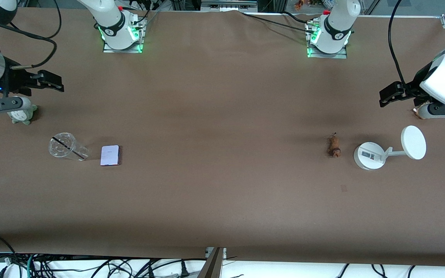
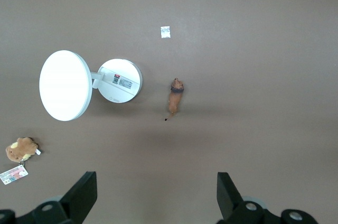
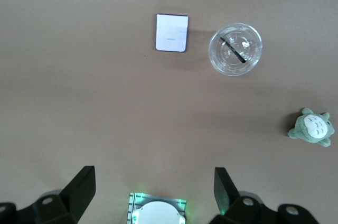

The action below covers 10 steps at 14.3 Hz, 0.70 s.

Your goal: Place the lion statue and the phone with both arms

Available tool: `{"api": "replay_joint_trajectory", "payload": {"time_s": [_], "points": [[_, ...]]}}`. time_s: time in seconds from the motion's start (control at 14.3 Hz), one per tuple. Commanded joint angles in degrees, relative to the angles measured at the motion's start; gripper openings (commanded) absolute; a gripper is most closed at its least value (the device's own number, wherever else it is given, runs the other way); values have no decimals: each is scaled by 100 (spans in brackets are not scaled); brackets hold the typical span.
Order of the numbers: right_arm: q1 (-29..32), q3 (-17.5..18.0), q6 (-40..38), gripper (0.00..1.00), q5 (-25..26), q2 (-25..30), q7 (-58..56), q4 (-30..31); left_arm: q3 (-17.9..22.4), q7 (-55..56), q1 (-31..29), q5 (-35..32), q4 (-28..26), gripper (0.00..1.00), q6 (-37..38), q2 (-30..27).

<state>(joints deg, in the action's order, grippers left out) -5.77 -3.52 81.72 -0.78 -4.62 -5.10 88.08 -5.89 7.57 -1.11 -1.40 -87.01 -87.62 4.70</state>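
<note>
Two hands wide open, empty, raised at opposite desk ends: left hand (image 1: 385, 97) near lion (image 1: 334, 146), lying beside white stand (image 1: 369, 155); right hand (image 1: 54, 82) near phone (image 1: 110, 155), flat beside clear cup (image 1: 65, 146). Each object apparently allotted to nearer arm.

Phone (image 1: 110, 155) beside cup (image 1: 67, 146); lion statue (image 1: 335, 146) beside stand (image 1: 370, 155).

brown plush toy (image 1: 419, 112) mostly hidden under left arm, lion statue's (image 1: 334, 146) face too small
</note>
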Motion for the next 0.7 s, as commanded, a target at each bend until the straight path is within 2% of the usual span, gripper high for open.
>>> {"api": "replay_joint_trajectory", "payload": {"time_s": [0.0,0.63], "points": [[234,202,536,100,79,724,-52,796,18,-53,5,123,-18,100,61,-92],[278,202,626,100,34,744,-17,851,18,-45,14,79,-18,100,78,-92]]}}
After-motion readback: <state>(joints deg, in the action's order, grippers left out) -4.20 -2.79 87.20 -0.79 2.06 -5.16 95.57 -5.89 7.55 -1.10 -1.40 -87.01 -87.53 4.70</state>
